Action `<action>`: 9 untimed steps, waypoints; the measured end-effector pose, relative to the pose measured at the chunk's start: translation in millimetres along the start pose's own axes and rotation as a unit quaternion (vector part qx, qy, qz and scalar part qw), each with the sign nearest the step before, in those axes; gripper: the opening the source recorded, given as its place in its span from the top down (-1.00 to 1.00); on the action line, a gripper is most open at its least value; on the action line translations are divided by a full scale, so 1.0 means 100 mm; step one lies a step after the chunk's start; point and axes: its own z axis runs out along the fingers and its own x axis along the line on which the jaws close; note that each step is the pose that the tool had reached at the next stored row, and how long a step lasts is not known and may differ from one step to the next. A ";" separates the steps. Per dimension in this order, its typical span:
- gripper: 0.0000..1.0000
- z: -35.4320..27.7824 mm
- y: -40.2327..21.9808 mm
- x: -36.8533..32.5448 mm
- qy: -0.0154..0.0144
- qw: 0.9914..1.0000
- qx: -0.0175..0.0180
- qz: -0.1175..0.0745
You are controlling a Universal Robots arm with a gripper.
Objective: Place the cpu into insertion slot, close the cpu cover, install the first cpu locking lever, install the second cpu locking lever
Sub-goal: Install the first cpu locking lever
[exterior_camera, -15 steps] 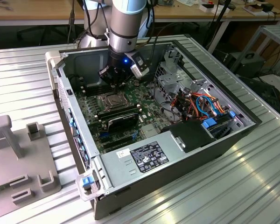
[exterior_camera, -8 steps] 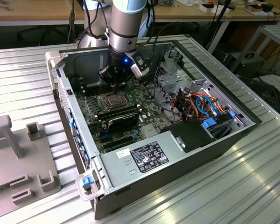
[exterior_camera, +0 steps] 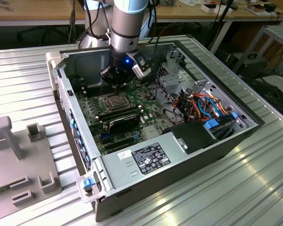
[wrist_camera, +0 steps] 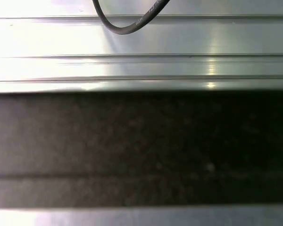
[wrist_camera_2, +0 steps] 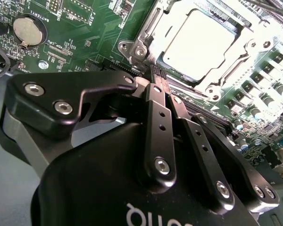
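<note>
My gripper (exterior_camera: 114, 79) hangs inside the open computer case (exterior_camera: 92, 160), just behind the insertion slot (exterior_camera: 108, 101) on the green motherboard (wrist_camera_2: 80, 37). In the second wrist view its black fingers (wrist_camera_2: 155, 101) are pressed together with nothing visible between them, and the gripper tips (wrist_camera_2: 154, 76) sit close to the socket's corner. The cpu (wrist_camera_2: 198, 43) lies in the socket as a bright silver square. The cpu cover (wrist_camera_2: 142, 43) lies flat around it as a silvery frame. A thin metal lever rod (wrist_camera_2: 232, 71) runs along one side of the cover; whether it is latched I cannot tell.
Black memory sticks and a black card (exterior_camera: 125, 120) lie beside the socket. The power supply (exterior_camera: 148, 157), a drive cage (exterior_camera: 174, 75) and coloured cables (exterior_camera: 203, 106) stand at the exterior view's right. A grey fixture (exterior_camera: 19, 155) rests outside the case. A coin battery (wrist_camera_2: 29, 29) sits on the board.
</note>
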 end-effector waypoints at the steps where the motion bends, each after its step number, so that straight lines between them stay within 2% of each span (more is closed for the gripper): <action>1: 0.79 -0.001 -0.003 0.000 0.000 1.000 0.000 0.000; 9: 0.79 0.003 -0.017 0.000 0.000 1.000 0.001 0.000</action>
